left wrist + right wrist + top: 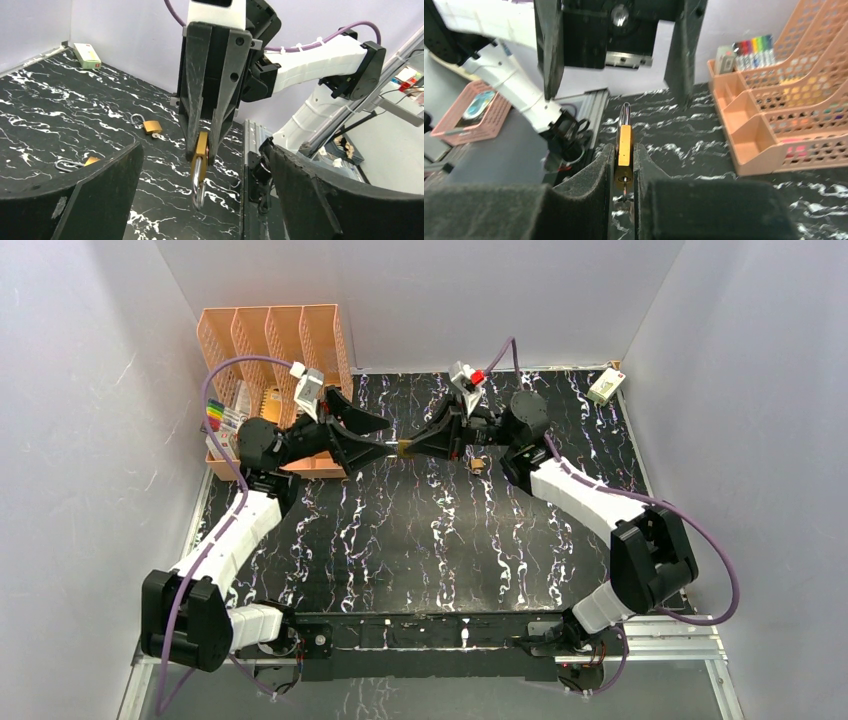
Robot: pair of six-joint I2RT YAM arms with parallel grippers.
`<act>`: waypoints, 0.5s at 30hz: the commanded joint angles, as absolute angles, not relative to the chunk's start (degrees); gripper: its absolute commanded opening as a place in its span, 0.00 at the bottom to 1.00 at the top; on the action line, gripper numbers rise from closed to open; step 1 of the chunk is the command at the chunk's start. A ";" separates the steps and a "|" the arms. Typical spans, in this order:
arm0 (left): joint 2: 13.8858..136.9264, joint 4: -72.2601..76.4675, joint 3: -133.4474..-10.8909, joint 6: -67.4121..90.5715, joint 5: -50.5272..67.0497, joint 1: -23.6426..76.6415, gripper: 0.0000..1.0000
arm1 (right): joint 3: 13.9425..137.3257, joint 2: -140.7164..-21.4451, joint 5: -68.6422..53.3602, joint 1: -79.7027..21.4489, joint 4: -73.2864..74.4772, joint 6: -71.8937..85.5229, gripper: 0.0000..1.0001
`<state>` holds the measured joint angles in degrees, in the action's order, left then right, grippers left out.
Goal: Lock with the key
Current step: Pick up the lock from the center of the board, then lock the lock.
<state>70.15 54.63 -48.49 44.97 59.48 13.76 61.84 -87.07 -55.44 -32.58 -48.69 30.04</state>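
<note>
The right gripper [201, 154] is clamped on the brass padlock [625, 148] and holds it in the air above the marbled table [420, 540]. The padlock's steel shackle [198, 186] points at the left gripper [384, 438], whose jaws stand wide apart just in front of it. The lock's lower end is sunk between the right pads [589, 175], where something small and blurred hangs, so whether a key sits there cannot be made out. On the table a second padlock [152, 126] lies in plain sight, while a third padlock [90, 161] shows only its shackle and a corner of its body, the rest behind the left finger [100, 190].
</note>
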 commanded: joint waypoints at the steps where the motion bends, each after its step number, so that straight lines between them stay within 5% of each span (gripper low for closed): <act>1: 66.88 45.55 -54.73 39.98 63.19 13.33 0.98 | 63.47 -81.85 -63.70 -29.94 -43.52 28.82 0.00; 5: 66.13 44.91 -55.70 39.33 67.26 13.27 0.97 | 62.81 -82.30 -71.84 -27.78 -51.05 36.66 0.00; 15: 71.37 46.76 -58.84 45.36 77.22 13.91 0.62 | 67.39 -85.18 -75.63 -28.49 -56.38 41.23 0.00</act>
<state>71.09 45.95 -57.41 43.70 73.69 13.47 62.30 -84.53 -73.84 -27.94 -50.57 38.81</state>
